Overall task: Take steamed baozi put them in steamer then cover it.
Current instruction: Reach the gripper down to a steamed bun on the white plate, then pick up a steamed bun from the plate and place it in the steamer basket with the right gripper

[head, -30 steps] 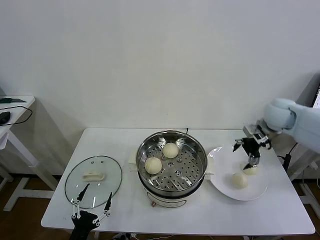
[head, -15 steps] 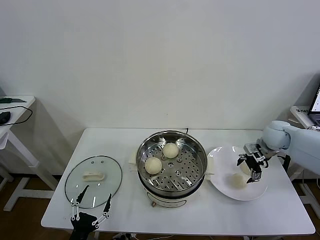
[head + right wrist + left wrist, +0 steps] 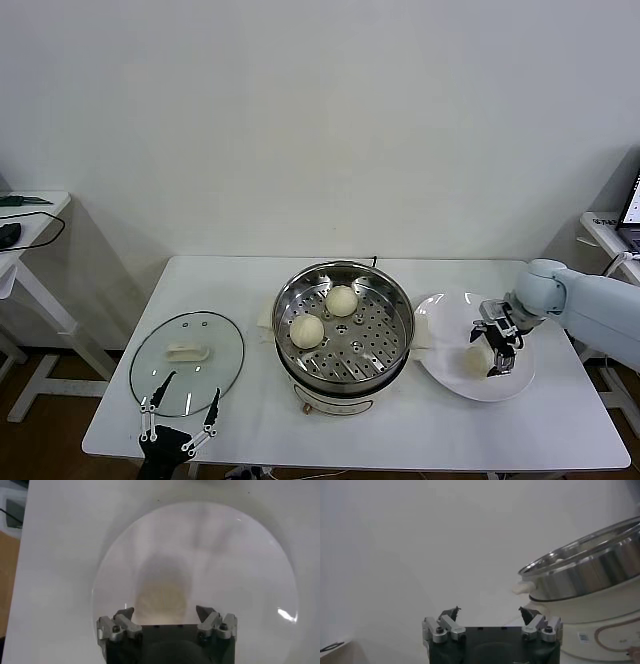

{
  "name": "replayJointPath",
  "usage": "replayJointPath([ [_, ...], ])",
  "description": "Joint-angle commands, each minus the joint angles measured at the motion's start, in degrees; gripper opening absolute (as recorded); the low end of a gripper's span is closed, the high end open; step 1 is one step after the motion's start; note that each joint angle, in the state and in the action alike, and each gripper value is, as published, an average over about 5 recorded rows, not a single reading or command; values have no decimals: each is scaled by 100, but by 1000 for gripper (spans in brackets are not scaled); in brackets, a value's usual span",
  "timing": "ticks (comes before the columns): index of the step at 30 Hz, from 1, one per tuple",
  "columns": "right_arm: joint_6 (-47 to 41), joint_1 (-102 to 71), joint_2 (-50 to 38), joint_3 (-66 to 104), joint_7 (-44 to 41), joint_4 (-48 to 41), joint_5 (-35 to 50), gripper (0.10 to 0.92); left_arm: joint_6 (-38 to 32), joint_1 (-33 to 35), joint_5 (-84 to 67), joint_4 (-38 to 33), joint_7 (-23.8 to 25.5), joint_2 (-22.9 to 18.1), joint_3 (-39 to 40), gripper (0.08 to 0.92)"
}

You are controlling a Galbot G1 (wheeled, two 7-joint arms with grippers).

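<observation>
The right pincer [image 3: 495, 349], fingers apart, straddled a baozi [image 3: 474, 360] on the white plate [image 3: 446, 358] at right. Two baozi [image 3: 307, 331] sat in the central steamer [image 3: 343, 325]; the cover [image 3: 187, 350] lay lower left by the left pincer [image 3: 181, 422], fingers apart.

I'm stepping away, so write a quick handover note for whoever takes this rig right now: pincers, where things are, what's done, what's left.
Right pincer: down over the white plate, jaws apart around a bun; not clearly gripped yet.
Left pincer: open, empty, parked at the table's near edge by the glass lid.
Done: two buns sit on the tray inside the steamer.
Plate: only the one bun is clearly visible; the arm may hide another.
Left: move the plate's buns into the steamer, then put the lid on.
</observation>
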Motion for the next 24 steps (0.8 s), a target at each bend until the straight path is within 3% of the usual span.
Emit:
replayJointPath([
  [1,-10,-157,45,74,22,-71,-29,763,-3,-7,-3,15,-5,-4,2,823],
  [8,-19,-112,3,149,-34,-9,-10,665,-8,-6,-5,19,-10,-9,-7,823],
  [16,158,642,-190,227,-339,448,117,633,-5,-18,-19,-18,-13,17,-29,823],
  [24,1593,2734,383,-329,-731,1104,190,628,5,-21,-19,-43,-13,30,10,823],
])
